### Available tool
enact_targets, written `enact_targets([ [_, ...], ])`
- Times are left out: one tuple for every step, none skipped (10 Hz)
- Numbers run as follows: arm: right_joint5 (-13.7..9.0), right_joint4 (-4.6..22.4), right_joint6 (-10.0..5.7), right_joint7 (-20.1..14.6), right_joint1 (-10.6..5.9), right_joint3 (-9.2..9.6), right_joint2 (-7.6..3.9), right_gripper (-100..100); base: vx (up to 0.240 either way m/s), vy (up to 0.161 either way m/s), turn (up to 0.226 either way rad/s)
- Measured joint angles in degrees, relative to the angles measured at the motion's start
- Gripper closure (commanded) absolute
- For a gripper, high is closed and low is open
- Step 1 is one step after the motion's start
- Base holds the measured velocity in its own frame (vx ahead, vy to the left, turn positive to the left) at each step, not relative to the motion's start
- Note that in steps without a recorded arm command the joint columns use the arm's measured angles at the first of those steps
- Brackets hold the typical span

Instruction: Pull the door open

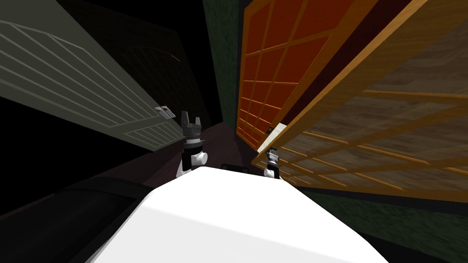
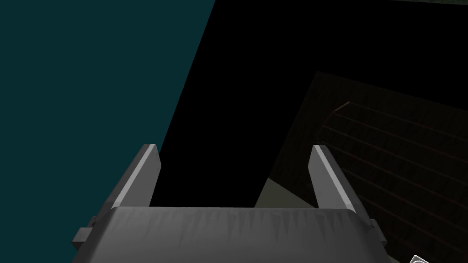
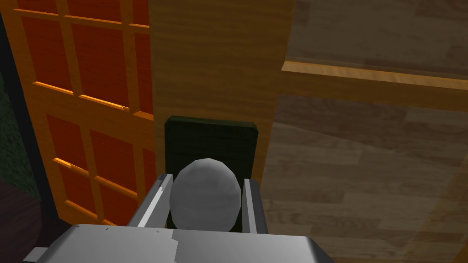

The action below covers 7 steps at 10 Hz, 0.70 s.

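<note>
Two grey blades of the right tool (image 3: 206, 181) clench a smooth, rounded grey knob (image 3: 205, 197) on the wood-grained lattice door (image 3: 219, 59); left tool (image 2: 234, 147) released.

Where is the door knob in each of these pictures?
Head view: right of centre, the right gripper covers it at the wooden door's edge.
Right wrist view: the grey knob is low in the middle, with the fingers pressing its sides and a dark plate behind it.
Left wrist view: the left gripper is open, away from that door.
Shared landmark: the orange door with red panes.
</note>
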Motion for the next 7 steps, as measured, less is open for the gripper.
enact_targets([
  [0.26,-0.38,-0.15,-0.85,0.17,0.61,-0.64,100,-0.241,-0.024,0.136],
  [0.52,-1.28,-0.03,-1.6,0.8,1.28,-1.21,100,-0.231,-0.022,0.12],
  [0.9,-0.74,-0.33,-2.64,0.82,2.18,-1.66,100,-0.223,-0.044,0.115],
  [1.27,-0.66,-0.56,-3.71,1.24,3.12,-2.07,100,-0.229,-0.009,0.099],
  [1.62,-0.58,-0.79,-4.8,1.47,4.0,-2.63,100,-0.203,-0.006,0.089],
  [1.92,-0.85,-0.85,-5.81,1.92,4.78,-3.25,100,-0.2,-0.054,0.102],
  [2.23,-0.92,-1.03,-6.78,2.2,5.56,-3.7,100,-0.206,-0.047,0.105],
])
